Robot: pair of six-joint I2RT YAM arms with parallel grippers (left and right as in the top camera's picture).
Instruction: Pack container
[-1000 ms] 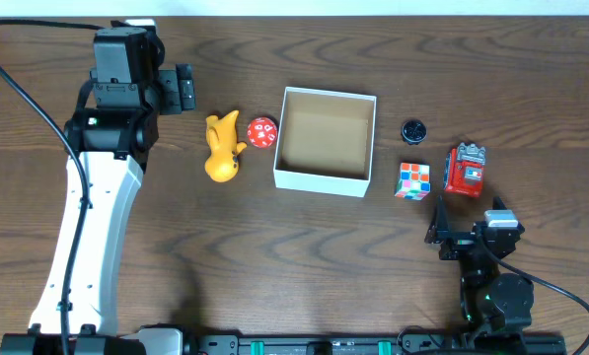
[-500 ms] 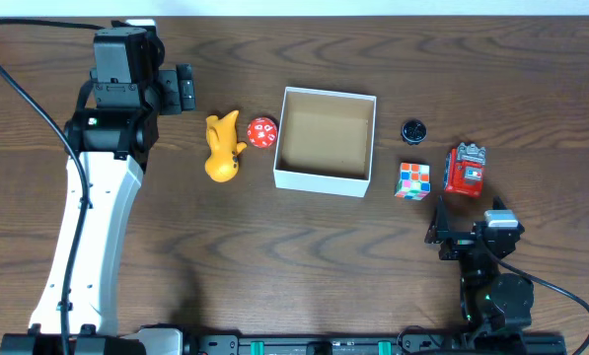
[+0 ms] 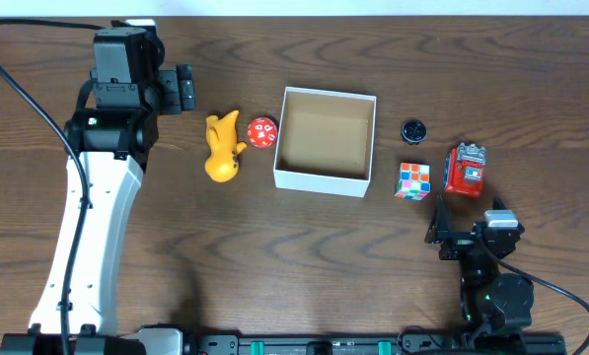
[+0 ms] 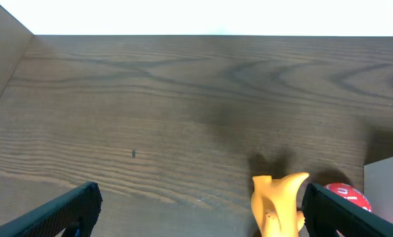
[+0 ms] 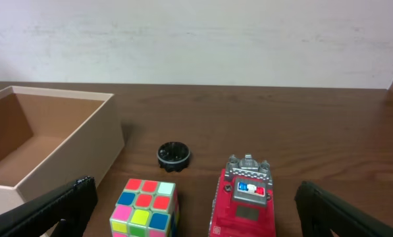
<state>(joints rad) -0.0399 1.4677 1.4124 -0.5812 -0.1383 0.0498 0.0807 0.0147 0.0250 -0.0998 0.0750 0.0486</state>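
The container (image 3: 319,181) is a square white box with a tan inside, empty, at the table's middle; it also shows in the right wrist view (image 5: 64,141) and at the left wrist view's right edge (image 4: 388,181). A yellow duck toy (image 3: 221,148) (image 4: 280,201) and a red ball (image 3: 262,132) (image 4: 346,193) lie left of it. A colour cube (image 3: 412,180) (image 5: 145,209), a red fire truck (image 3: 465,169) (image 5: 245,201) and a black round cap (image 3: 414,129) (image 5: 174,155) lie right of it. My left gripper (image 3: 184,89) (image 4: 199,214) is open and empty, behind the duck. My right gripper (image 3: 444,232) (image 5: 195,212) is open and empty, just in front of the cube and truck.
The dark wooden table (image 3: 324,256) reaches a white wall at the back (image 5: 196,39). The left arm's white link (image 3: 87,227) lies along the table's left side. The right arm's base (image 3: 491,291) sits at the front right edge.
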